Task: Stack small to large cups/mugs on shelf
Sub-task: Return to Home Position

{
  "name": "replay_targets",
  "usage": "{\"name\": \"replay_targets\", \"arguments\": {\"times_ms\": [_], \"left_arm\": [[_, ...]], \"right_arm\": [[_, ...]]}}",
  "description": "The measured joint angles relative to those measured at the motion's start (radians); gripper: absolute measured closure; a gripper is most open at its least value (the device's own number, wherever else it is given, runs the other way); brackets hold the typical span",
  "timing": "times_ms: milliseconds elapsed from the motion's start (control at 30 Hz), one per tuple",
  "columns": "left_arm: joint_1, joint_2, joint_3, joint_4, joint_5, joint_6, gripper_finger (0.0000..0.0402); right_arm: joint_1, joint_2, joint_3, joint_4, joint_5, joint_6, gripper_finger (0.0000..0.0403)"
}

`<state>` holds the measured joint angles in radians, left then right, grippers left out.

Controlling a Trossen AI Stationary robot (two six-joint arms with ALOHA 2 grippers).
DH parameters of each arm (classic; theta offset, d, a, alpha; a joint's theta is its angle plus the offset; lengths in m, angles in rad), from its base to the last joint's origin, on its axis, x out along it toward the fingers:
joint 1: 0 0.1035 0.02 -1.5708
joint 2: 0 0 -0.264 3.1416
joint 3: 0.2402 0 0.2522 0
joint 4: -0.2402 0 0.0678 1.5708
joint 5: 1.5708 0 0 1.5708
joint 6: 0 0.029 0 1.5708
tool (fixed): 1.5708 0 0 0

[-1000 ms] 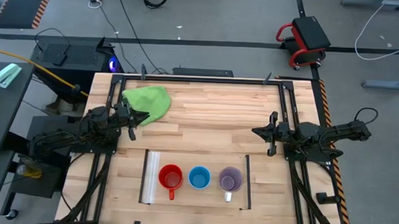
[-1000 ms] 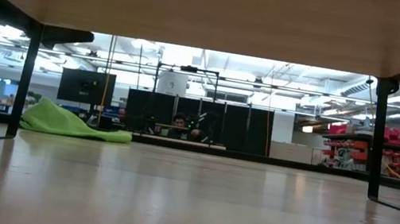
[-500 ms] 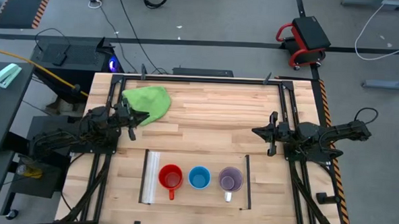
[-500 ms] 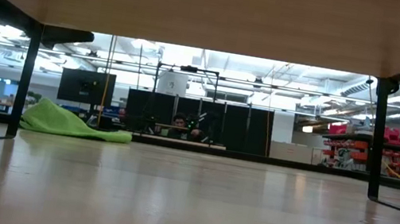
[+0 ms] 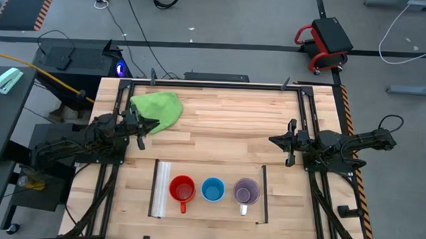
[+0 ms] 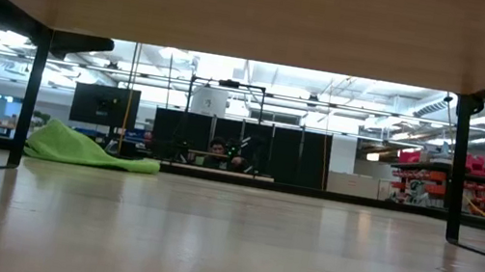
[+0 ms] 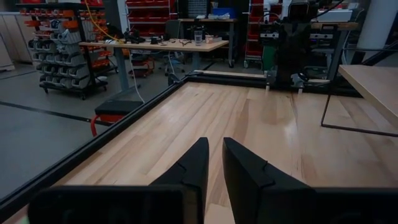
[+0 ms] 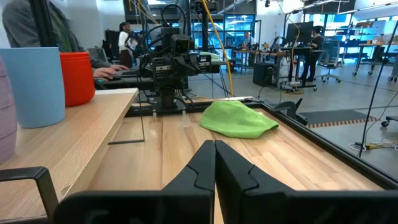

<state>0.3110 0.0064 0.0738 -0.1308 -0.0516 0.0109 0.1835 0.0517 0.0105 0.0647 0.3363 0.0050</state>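
Observation:
Three small mugs stand upright in a row on the light-wood shelf [image 5: 225, 174] at the table's near side: red [image 5: 182, 189], blue [image 5: 212, 189] and translucent purple [image 5: 246, 191]. The right wrist view shows the blue mug [image 8: 32, 84], the red mug [image 8: 81, 78] and an edge of the purple mug [image 8: 5, 118]. My left gripper [image 5: 142, 123] rests slightly open and empty at the table's left, beside the green cloth. My right gripper [image 5: 287, 142] rests shut and empty at the table's right. Both are far from the mugs.
A crumpled green cloth [image 5: 158, 110] lies at the far left of the table. The shelf stands raised on thin dark legs [image 6: 32, 93], and its underside [image 6: 262, 12] fills the top of the low view. People sit at desks beyond the table [image 8: 37, 25].

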Motion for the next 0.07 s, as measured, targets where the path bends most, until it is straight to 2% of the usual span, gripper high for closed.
{"name": "replay_targets", "arguments": {"times_ms": [67], "left_arm": [[0.000, 0.000, 0.000, 0.000, 0.000, 0.000, 0.0348]], "right_arm": [[0.000, 0.000, 0.000, 0.000, 0.000, 0.000, 0.0393]]}}
